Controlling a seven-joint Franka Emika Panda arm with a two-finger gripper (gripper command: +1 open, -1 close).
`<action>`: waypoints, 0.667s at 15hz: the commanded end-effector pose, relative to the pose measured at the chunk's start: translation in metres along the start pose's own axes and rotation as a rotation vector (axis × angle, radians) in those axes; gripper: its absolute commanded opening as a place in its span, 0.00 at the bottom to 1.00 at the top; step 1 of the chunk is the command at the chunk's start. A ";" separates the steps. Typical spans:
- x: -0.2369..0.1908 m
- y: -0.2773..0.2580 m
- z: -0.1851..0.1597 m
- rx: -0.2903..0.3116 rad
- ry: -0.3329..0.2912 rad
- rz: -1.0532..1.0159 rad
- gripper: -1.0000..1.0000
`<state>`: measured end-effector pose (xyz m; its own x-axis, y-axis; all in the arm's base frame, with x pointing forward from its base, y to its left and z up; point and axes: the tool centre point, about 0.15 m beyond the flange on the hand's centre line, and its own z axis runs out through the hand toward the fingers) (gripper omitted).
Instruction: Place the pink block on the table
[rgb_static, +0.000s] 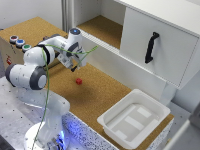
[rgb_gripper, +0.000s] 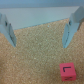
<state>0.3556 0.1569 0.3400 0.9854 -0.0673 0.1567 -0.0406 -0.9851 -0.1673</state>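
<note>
The pink block (rgb_static: 78, 81) is a tiny reddish-pink cube lying on the brown cork table (rgb_static: 105, 95), near its middle. My gripper (rgb_static: 74, 66) hangs well above the table, up and to the exterior view's left of the block, and does not touch it. In the wrist view the block (rgb_gripper: 66, 72) shows a dark mark on its top face and lies outside the gap between the two grey fingers (rgb_gripper: 7, 29). The jaws stand wide apart with only bare cork (rgb_gripper: 40, 50) between them.
A white plastic tray (rgb_static: 134, 119) sits at the table's near right corner. A white cabinet with a black handle (rgb_static: 151, 47) stands at the back right, with an open cork shelf (rgb_static: 102, 27) beside it. Round red, blue and green buttons (rgb_static: 19, 43) sit on a box at the left.
</note>
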 end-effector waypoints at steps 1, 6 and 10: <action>-0.015 -0.010 0.038 0.091 -0.131 -0.096 1.00; -0.032 -0.004 0.091 -0.030 -0.237 -0.181 1.00; -0.021 0.008 0.123 -0.010 -0.271 -0.149 1.00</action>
